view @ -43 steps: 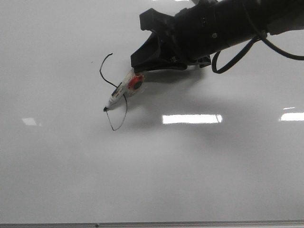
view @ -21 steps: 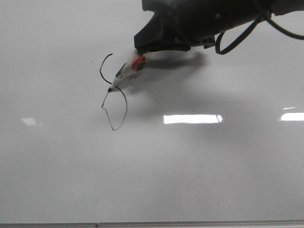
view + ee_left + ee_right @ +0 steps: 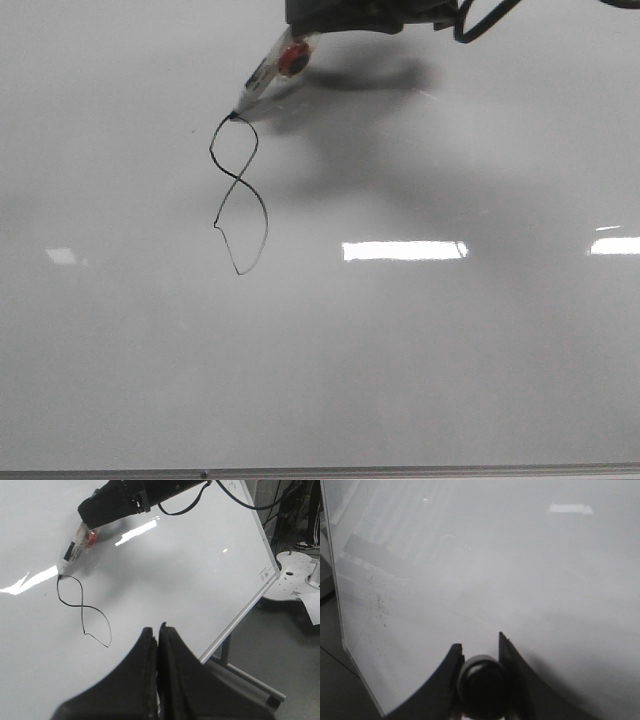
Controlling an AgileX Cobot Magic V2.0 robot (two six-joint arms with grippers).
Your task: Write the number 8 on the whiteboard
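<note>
Looping in thin black line, the number 8 (image 3: 238,195) showed a small round upper loop over a larger, pointed lower one on the whiteboard (image 3: 420,360). Its top touched the marker (image 3: 268,70) tip, just below the right hand (image 3: 479,652) clamped on that marker. The left hand (image 3: 158,632) was pressed together, empty, near the figure's lower end.

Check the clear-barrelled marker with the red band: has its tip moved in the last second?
Yes. The clear-barrelled marker with the red band has climbed up the glossy whiteboard, its tip going from beside the lower loop to the top of the thin black number 8.
</note>
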